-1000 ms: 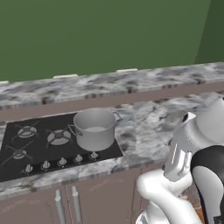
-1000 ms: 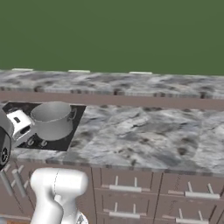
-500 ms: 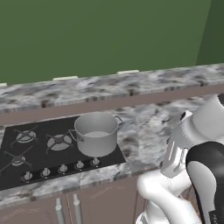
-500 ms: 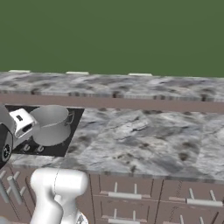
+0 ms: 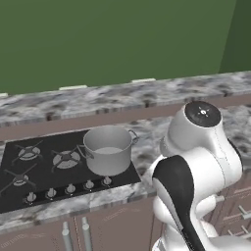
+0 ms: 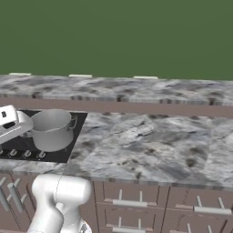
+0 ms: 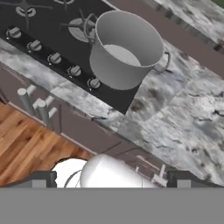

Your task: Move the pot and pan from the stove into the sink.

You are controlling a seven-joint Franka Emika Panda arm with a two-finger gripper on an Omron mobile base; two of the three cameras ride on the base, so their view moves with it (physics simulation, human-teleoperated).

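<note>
The pot (image 5: 108,149) is a light-grey stockpot standing upright on the right-hand burner of the black stove (image 5: 34,171); it also shows in the right base view (image 6: 52,129) and in the hand view (image 7: 127,48). My gripper (image 7: 113,179) hangs open, out in front of the counter edge and well short of the pot, with nothing between its fingertips (image 7: 41,178). The hand's white body (image 6: 9,123) sits at the left edge of the right base view, beside the pot. The pan and the sink are out of view.
A row of silver knobs (image 7: 54,57) runs along the stove's front edge. Grey marble counter (image 6: 150,145) stretches to the right of the stove. Brown cabinet drawers (image 6: 136,205) and wood floor (image 7: 26,144) lie below. A raised marble ledge (image 5: 122,95) and green wall back the counter.
My arm has swung left in the left base view, its elbow now large in front. The pot has stayed on its burner and the gripper has stayed open.
</note>
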